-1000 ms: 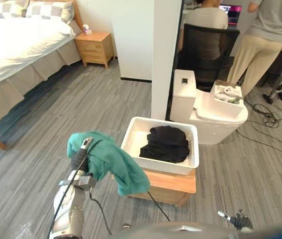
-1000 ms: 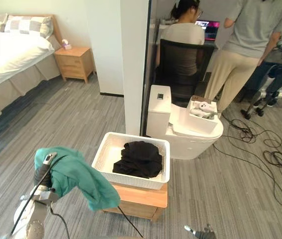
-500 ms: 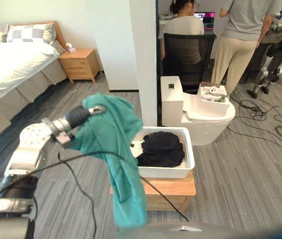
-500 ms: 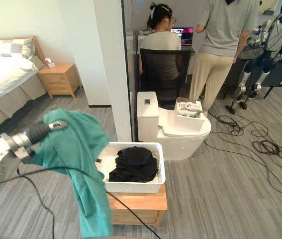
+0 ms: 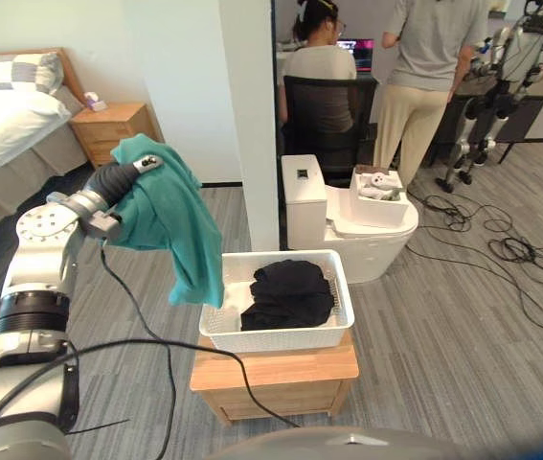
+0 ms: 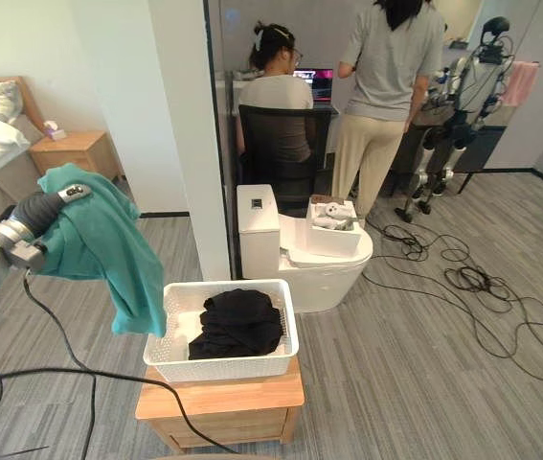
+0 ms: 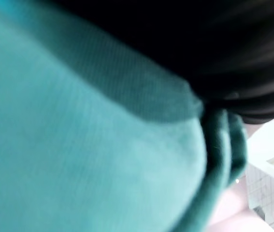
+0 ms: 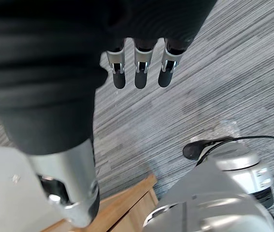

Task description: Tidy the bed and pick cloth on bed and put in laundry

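the left hand [image 5: 121, 176] is raised out in front at the end of its arm, and a teal cloth [image 5: 170, 216] is draped right over it, so i cannot tell how far open it is or whether it is clenched on the fabric; its own wrist view shows teal cloth pressed up close. the cloth hangs down from the hand in a long tail. the tail's lower end sits at the left edge of a white laundry basket [image 5: 276, 336], which lies below the hand and off to its right, but whether that end is over the rim or just outside it i cannot tell. the basket rests on a low wooden stand [image 5: 276, 370], and a heap of black clothes [image 5: 288, 292] lies inside it. the bed [image 5: 3, 115] is well apart, back on the hand's left. the right hand [image 8: 141, 63] hangs over the grey floor with its fingers straight and slack, holding nothing. i judge the step in hand to be the delivery: the cloth is off the bed and almost at the laundry. the next move calls for carrying the left hand further right until it is over the basket's middle, lowering it, then letting go so the whole cloth lands on the black clothes rather than trailing over the rim.
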`<state>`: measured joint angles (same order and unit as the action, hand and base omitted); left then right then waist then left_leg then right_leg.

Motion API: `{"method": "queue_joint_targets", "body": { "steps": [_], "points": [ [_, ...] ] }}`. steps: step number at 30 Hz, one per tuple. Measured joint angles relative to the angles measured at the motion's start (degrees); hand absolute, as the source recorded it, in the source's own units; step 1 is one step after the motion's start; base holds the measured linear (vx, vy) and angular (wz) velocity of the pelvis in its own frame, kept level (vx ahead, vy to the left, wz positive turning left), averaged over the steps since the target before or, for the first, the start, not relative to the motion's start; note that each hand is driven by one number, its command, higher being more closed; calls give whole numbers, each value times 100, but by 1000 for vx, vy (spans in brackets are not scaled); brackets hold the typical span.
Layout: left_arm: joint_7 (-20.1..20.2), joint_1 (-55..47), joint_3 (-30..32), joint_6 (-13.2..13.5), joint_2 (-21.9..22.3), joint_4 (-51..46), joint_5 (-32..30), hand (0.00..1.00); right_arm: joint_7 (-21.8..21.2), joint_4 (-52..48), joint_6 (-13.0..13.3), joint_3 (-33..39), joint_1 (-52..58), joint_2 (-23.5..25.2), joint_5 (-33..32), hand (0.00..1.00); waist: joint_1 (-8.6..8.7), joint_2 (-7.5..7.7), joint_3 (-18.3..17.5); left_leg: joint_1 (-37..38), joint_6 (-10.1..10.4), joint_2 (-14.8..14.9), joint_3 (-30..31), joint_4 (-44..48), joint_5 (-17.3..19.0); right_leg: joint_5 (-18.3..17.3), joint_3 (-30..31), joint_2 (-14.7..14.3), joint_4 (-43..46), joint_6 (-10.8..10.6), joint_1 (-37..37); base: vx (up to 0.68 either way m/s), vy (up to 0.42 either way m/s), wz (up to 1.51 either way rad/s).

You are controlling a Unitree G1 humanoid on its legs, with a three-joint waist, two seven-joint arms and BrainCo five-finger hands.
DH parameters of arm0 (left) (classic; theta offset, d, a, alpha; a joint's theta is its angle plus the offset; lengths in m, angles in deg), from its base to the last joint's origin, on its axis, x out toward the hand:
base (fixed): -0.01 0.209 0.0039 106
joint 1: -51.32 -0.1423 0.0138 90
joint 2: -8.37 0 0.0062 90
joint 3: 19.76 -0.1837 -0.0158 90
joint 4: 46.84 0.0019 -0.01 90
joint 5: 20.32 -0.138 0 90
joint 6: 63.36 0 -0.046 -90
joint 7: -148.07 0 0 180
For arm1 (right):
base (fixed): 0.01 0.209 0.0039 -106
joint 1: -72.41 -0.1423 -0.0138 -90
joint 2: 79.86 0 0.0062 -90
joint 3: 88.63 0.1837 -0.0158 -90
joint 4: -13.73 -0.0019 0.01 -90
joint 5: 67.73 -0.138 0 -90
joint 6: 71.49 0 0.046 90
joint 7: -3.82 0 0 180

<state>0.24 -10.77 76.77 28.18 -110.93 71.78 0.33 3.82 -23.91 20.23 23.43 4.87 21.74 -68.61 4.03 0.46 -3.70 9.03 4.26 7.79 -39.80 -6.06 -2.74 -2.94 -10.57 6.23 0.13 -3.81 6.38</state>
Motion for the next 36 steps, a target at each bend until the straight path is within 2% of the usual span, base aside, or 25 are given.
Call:
{"method": "queue_joint_targets", "body": {
  "steps": [3,7,11,14,17,18,21,22,27,30,32,36],
  "points": [
    [-367,6,1,158,77,34,-108,100,-19,28,12,0,99,6,1,0,47,-9,4,9,17,20,-47,1,-7,9,54,-30,0,0,-23,-8,-7,-9],
    [-922,30,9,336,383,131,-224,100,-99,37,186,-26,120,-20,0,0,122,-35,16,-19,44,48,-65,-3,-3,33,222,-26,26,28,-114,-15,2,-9],
    [-1177,181,-20,377,535,132,-450,100,-152,37,225,-209,120,-31,-12,0,124,-16,30,-168,59,91,-197,-3,-23,77,418,-81,82,79,-376,-35,-6,-23],
    [-1369,647,-255,421,556,133,-692,100,-214,26,225,-548,38,-27,-87,0,120,70,121,-519,12,154,-236,-3,-104,186,514,-152,97,140,-774,-70,-25,-15],
    [-1705,1228,-440,444,579,143,-913,100,-252,-121,242,-833,-187,-26,-379,0,107,205,437,-939,-18,236,-383,-1,-242,281,651,-247,149,205,-1285,-108,-40,-22],
    [-1868,1485,-448,443,580,154,-973,100,-279,-264,264,-924,-297,-32,-514,0,113,309,607,-1131,-41,268,-401,-1,-320,346,661,-275,143,222,-1492,-91,-44,-10],
    [-2207,2058,-559,428,586,385,-1095,100,-366,-490,397,-957,-453,-34,-777,0,123,389,944,-1565,-102,329,-517,1,-484,598,688,-329,51,254,-1960,-104,-31,-20],
    [-2293,2360,-628,379,619,586,-1130,100,-407,-644,472,-958,-478,-36,-910,0,151,429,1198,-1638,-128,342,-530,2,-544,665,703,-347,29,274,-2037,-51,2,-16],
    [-2372,2776,-651,349,684,692,-1131,100,-483,-862,626,-1065,-476,-103,-978,0,211,467,1426,-1980,-179,351,-524,9,-603,797,817,-375,31,244,-2418,-14,11,-9],
    [-2367,2901,-650,238,685,691,-1128,100,-549,-1046,687,-1156,-477,-120,-1067,0,199,441,1693,-2000,-186,361,-510,38,-630,821,818,-383,31,236,-2430,3,18,3],
    [-2353,2900,-651,125,703,692,-1114,100,-584,-1120,747,-1166,-480,-125,-1155,0,181,428,1713,-2107,-191,360,-494,40,-641,822,817,-383,38,236,-2531,-11,0,2],
    [-2325,2869,-650,119,795,688,-1049,100,-602,-1311,816,-1232,-567,-260,-1320,0,154,343,2037,-2215,-201,346,-384,35,-655,821,793,-371,43,248,-2593,-40,4,8]
  ]
}}
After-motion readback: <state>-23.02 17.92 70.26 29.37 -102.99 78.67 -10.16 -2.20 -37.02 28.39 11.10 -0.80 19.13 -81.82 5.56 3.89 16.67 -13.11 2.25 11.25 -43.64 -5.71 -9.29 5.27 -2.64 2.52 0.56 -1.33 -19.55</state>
